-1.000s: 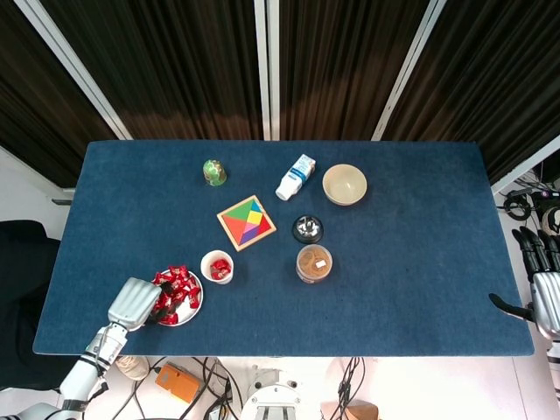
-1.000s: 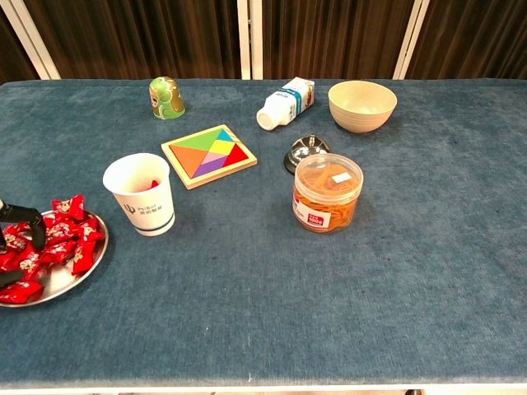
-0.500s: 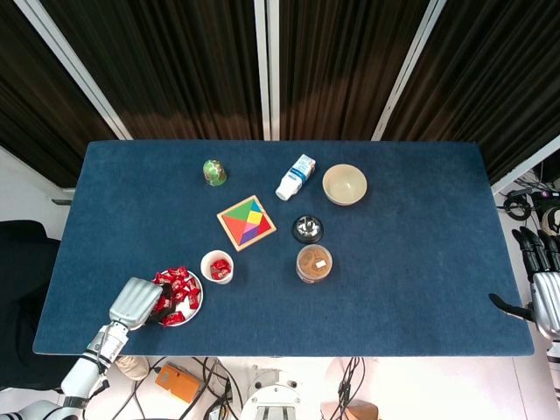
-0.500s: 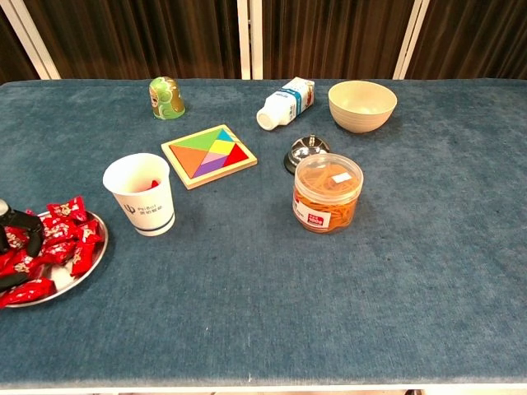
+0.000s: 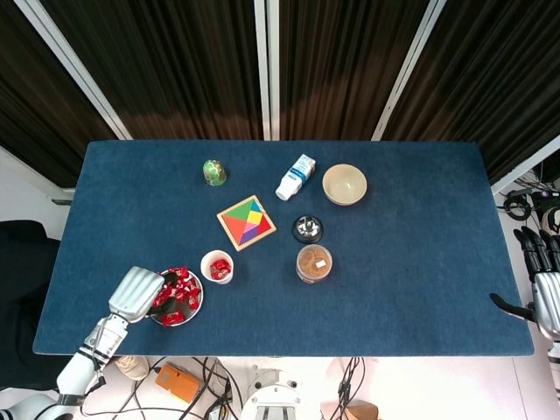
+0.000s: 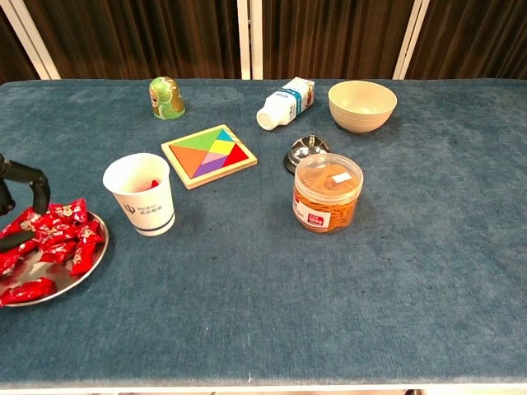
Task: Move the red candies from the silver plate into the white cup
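The silver plate (image 5: pixel 195 312) (image 6: pixel 62 285) sits near the table's front left corner with several red candies (image 5: pixel 180 294) (image 6: pixel 67 239) heaped on it. My left hand (image 5: pixel 136 294) is over the plate's left side; in the chest view its fingers (image 6: pixel 25 175) are raised above the heap. One red candy (image 6: pixel 20 222) at the frame's left edge lies with the rest of the heap, near a lower finger. Just right of the plate stands the white cup (image 5: pixel 217 266) (image 6: pixel 141 196), with red candy inside. My right hand (image 5: pixel 543 282) hangs off the table's right edge, fingers apart and empty.
Behind the cup lies a coloured tangram puzzle (image 5: pixel 246 222). A bell (image 5: pixel 307 229) and a clear jar (image 5: pixel 314 263) stand mid-table. Further back are a beige bowl (image 5: pixel 344 185), a lying milk bottle (image 5: pixel 296 177) and a green figure (image 5: pixel 214 172).
The left hand's fingers have risen from among the candies to above the heap, and the candies at the plate's left have shifted. The right hand has not moved.
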